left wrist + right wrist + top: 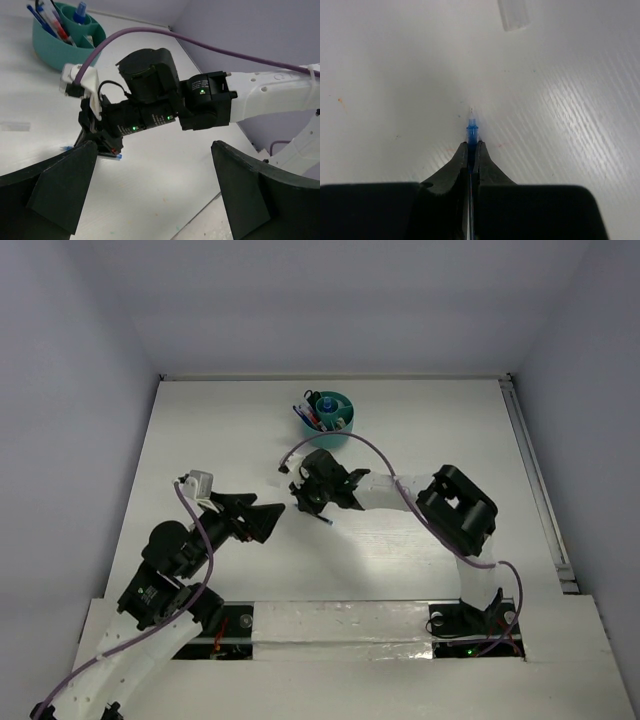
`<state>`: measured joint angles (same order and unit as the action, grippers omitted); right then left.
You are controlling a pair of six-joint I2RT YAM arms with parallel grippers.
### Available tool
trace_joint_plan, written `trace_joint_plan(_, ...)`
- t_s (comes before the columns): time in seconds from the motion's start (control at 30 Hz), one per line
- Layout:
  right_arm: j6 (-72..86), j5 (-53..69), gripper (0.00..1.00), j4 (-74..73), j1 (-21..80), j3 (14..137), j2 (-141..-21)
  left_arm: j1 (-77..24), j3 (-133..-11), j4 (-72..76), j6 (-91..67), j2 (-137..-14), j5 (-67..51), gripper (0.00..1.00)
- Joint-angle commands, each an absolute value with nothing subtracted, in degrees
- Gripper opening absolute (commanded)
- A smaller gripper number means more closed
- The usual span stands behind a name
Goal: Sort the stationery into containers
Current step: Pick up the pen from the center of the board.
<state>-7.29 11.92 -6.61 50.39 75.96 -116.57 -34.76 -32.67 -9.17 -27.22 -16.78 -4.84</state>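
The teal cup (340,430) stands at the back of the table, with several pens (308,414) leaning in one compartment; it also shows in the left wrist view (47,47). My right gripper (471,149) is down at the table in front of the cup, shut on a slim blue pen (471,129) whose tip pokes out past the fingertips. From the left wrist, that pen's blue end (118,156) sticks out under the right gripper (98,142), just above the table. My left gripper (268,521) is open and holds nothing, a short way left of the right one.
A pale translucent bit (514,13) lies on the table ahead of the right gripper. A purple cable (375,455) arcs over the right forearm near the cup. White walls close in the table on the left, back and right.
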Motion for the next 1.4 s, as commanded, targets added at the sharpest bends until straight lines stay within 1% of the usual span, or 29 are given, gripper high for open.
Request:
trace_joint_plan(0.0,4.45,6.42,0.0,-1.07,51.59,68.39,-113.32,-34.54,-29.1,-3.17,-34.09,-14.15,-8.26,0.97)
trace_joint_plan(0.03,5.79,6.07,0.0,-0.18,51.59,67.33,-111.73,-34.54,-27.61,-2.12,-35.67,-13.72,-9.22,0.95)
trace_joint_plan(0.07,7.11,5.46,0.0,4.09,51.59,66.11,-110.14,-34.54,-26.9,-1.76,-36.29,-13.01,-9.75,0.93)
trace_joint_plan(0.1,9.82,4.75,0.0,5.87,51.59,63.57,-106.73,-34.54,-26.29,-1.41,-36.99,-12.83,-10.1,0.89)
trace_joint_plan(0.2,14.83,2.73,0.0,9.48,51.59,61.53,-102.58,-34.54,-23.47,0.69,-39.9,-12.74,-11.86,0.83)
trace_joint_plan(0.3,18.79,2.9,0.0,12.03,51.59,60.12,-98.71,-34.54,-19.87,4.12,-42.71,-13.62,-12.83,0.73)
trace_joint_plan(0.4,22.39,1.76,0.0,16.25,51.59,57.58,-94.41,-34.54,-15.92,9.13,-45.95,-14.68,-14.5,0.71)
trace_joint_plan(0.5,26.01,0.35,0.0,20.11,51.59,54.94,-89.66,-34.54,-13.19,12.65,-47.46,-15.73,-14.77,0.66)
trace_joint_plan(0.67,31.46,-1.5,0.0,29.77,51.59,50.1,-83.33,-34.54,-10.29,15.99,-47.99,-17.48,-13.62,0.56)
trace_joint_plan(0.97,37.18,1.49,0.0,40.07,54.49,47.28,-82.88,-34.54,-8.53,29.86,-46.93,-25.91,-16.08,0.54)
trace_joint_plan(1.1,37.18,2.81,0.0,41.74,55.01,47.37,-83.67,-34.54,-8.53,32.25,-46.58,-28.3,-15.73,0.52)
trace_joint_plan(1.2,36.92,3.6,0.0,42.8,55.02,46.85,-84.02,-34.54,-8.52,32.96,-46.06,-28.92,-15.38,0.45)
trace_joint_plan(1.3,37.26,4.83,0.0,43.5,55.02,47.02,-84.81,-34.54,-8.7,33.13,-45.62,-29.7,-14.77,0.44)
trace_joint_plan(1.37,37.44,5.8,0.0,43.77,55.02,47.28,-85.08,-34.54,-9.14,33.66,-45.09,-30.23,-14.94,0.41)
